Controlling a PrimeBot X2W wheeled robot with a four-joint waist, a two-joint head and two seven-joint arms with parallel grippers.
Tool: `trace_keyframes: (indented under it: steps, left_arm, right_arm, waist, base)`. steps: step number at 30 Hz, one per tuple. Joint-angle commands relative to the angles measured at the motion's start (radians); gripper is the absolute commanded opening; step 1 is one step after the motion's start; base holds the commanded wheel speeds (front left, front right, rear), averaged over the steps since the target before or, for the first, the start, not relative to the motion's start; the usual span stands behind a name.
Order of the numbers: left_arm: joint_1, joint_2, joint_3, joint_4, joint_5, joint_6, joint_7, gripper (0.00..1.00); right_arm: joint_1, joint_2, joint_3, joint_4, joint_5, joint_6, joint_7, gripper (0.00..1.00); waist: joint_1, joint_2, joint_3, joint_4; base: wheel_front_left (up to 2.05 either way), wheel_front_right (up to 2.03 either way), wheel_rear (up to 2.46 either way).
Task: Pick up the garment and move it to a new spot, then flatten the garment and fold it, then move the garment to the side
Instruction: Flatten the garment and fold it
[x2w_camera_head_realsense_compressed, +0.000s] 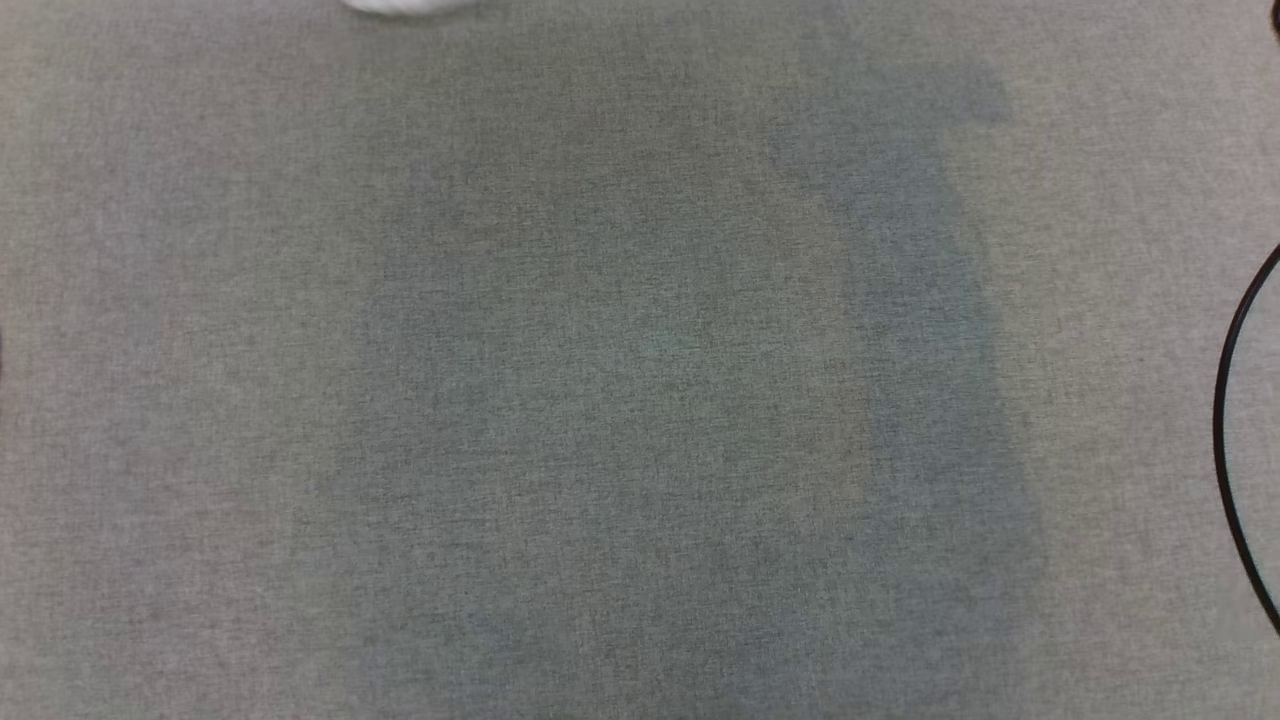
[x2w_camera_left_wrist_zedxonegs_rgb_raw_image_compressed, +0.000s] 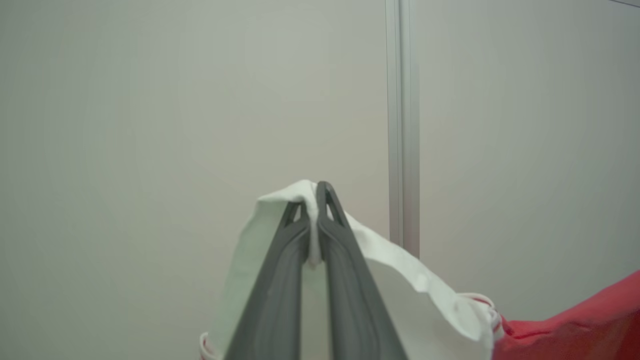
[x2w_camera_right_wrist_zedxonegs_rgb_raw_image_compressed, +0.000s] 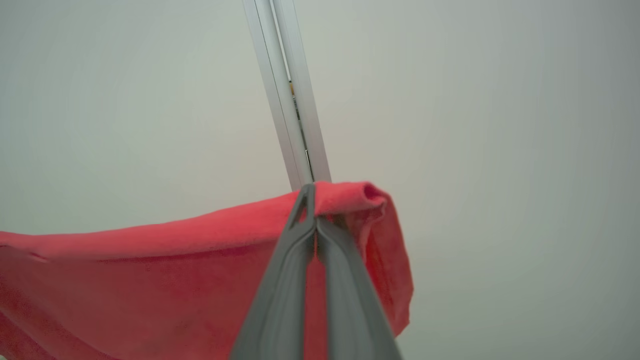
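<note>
The garment is part white (x2w_camera_left_wrist_zedxonegs_rgb_raw_image_compressed: 410, 275) and part red (x2w_camera_right_wrist_zedxonegs_rgb_raw_image_compressed: 165, 270), and it hangs stretched between my two grippers in the air. In the left wrist view my left gripper (x2w_camera_left_wrist_zedxonegs_rgb_raw_image_compressed: 312, 192) is shut on a white edge of it, with a red part (x2w_camera_left_wrist_zedxonegs_rgb_raw_image_compressed: 580, 325) trailing off at the lower right. My right gripper (x2w_camera_right_wrist_zedxonegs_rgb_raw_image_compressed: 312, 192) is shut on the garment's red edge, which folds over the fingertips and drapes away to the left. A small white bit of the garment (x2w_camera_head_realsense_compressed: 405, 6) peeks in at the top edge of the head view.
The grey cloth-covered table (x2w_camera_head_realsense_compressed: 600, 380) spreads below in the head view. A black cable (x2w_camera_head_realsense_compressed: 1228, 440) curves along its right edge. Both wrist views face a pale wall panel with an aluminium post (x2w_camera_left_wrist_zedxonegs_rgb_raw_image_compressed: 402, 125), also the post (x2w_camera_right_wrist_zedxonegs_rgb_raw_image_compressed: 290, 100).
</note>
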Motion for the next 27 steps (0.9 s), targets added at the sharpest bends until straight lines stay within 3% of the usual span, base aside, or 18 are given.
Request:
trace_keyframes:
  steps: [1,8,14,20,27]
  left_arm:
    - [-0.027,-0.009,-0.021,0.02,-0.012,-0.002,-0.013,0.0]
    - [0.012,-0.016,-0.131,0.077,-0.092,-0.002,-0.074,0.0]
    - [0.206,0.0,-0.165,0.064,-0.134,-0.002,-0.127,0.0]
    - [0.536,-0.006,-0.029,-0.095,-0.117,0.019,-0.132,0.0]
    - [1.004,-0.064,0.107,-0.344,-0.039,0.073,-0.132,0.0]
  right_arm:
    - [-0.028,-0.008,0.01,0.018,0.006,0.0,-0.01,0.0]
    - [0.021,-0.008,0.101,0.053,0.052,0.0,-0.03,0.0]
    - [0.236,-0.03,0.218,-0.045,0.171,0.0,-0.067,0.0]
    - [0.535,-0.083,0.344,-0.167,0.284,0.0,-0.094,0.0]
    - [0.882,-0.17,0.384,-0.314,0.411,0.0,-0.121,0.0]
  waist:
    - [-0.0001,-0.0001,0.005,0.003]
    - [-0.0001,-0.0001,0.022,0.013]
    - [-0.0001,-0.0001,0.01,0.026]
    - [-0.0001,-0.0001,-0.058,0.045]
    - [-0.0001,-0.0001,-0.145,0.066]
  base:
    - [0.0,0.0,0.0]
    - [0.0,0.0,0.0]
    - [0.0,0.0,0.0]
    - [0.0,0.0,0.0]
    - [0.0,0.0,0.0]
